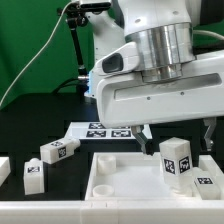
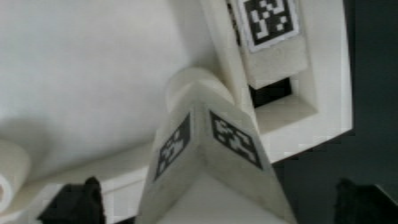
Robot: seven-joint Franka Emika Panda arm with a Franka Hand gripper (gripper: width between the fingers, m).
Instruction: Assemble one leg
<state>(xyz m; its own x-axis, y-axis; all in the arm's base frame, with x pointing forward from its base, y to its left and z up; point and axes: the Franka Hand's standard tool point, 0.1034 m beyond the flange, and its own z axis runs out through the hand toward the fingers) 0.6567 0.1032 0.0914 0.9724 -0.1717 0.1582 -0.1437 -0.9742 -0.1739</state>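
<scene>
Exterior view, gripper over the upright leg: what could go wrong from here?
1. The gripper looks open, with its fingers on either side of the upright leg. In the wrist view the leg seems turned edge-on between them, so closing may twist or tip it.
2. A second leg sits close beside it, and a finger could knock it.
3. The leg stands loose on the white square top, so a nudge could topple it.

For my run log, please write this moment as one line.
gripper: open, over leg | leg: upright on square piece | held: nothing
</scene>
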